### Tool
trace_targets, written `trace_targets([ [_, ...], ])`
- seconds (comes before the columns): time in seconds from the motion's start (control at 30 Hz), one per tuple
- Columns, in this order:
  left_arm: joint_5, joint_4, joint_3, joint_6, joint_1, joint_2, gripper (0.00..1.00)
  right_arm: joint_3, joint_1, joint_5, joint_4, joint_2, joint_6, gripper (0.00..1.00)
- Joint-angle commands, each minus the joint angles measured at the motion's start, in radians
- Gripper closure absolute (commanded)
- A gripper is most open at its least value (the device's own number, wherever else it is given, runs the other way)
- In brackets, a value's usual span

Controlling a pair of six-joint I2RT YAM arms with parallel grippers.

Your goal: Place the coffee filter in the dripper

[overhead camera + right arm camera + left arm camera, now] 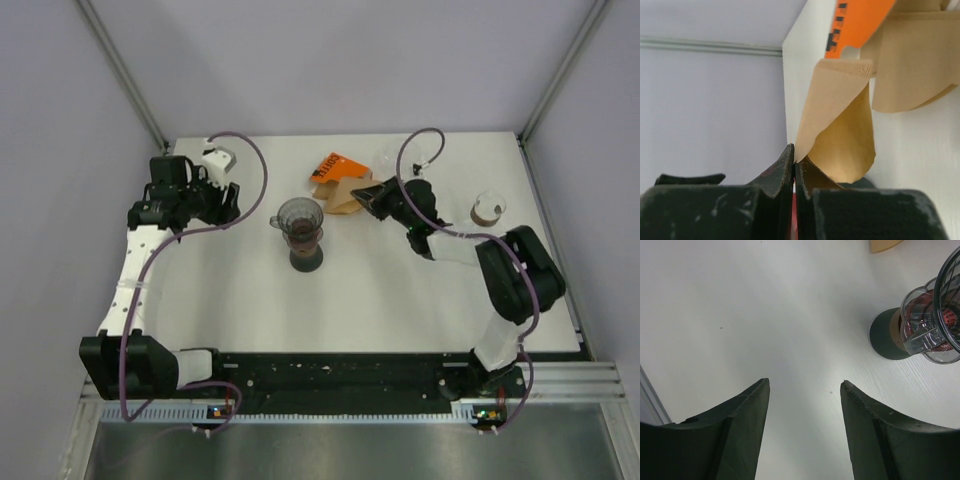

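A clear dripper (298,216) with a handle sits on a dark server (306,256) at the table's middle. The left wrist view shows the dripper (932,315) too, at the right edge. My right gripper (795,159) is shut on the corner of a brown paper coffee filter (840,125), which curls open away from the jaws. In the top view this gripper (362,194) is at the right edge of the filter pile, just right of and behind the dripper. My left gripper (805,385) hangs open over bare table, left of the dripper, holding nothing.
More brown filters (915,65) lie behind the held one, with an orange packet (328,165) on them. A white cup-like object (487,208) stands at the right. The white block (217,158) at the back left is part of my left gripper. Walls enclose the table.
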Motion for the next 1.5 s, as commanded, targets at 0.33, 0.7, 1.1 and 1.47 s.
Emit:
trace_targets([
  [0.33, 0.067, -0.121, 0.206, -0.017, 0.006, -0.03, 0.36, 0.395, 0.037, -0.078, -0.977, -0.613, -1.386, 1.0],
  [0.7, 0.208, -0.195, 0.373, -0.124, 0.006, -0.059, 0.37, 0.748, 0.324, -0.012, -1.301, -0.547, -2.148, 1.0],
  [1.1, 0.266, -0.31, 0.503, -0.154, 0.005, -0.072, 0.37, 0.967, 0.601, 0.296, -1.594, -0.309, -2.922, 1.0],
  [1.47, 0.33, -0.33, 0.626, -0.221, -0.19, -0.024, 0.04, 0.994, 0.707, 0.505, -1.565, -0.206, -3.119, 1.0],
])
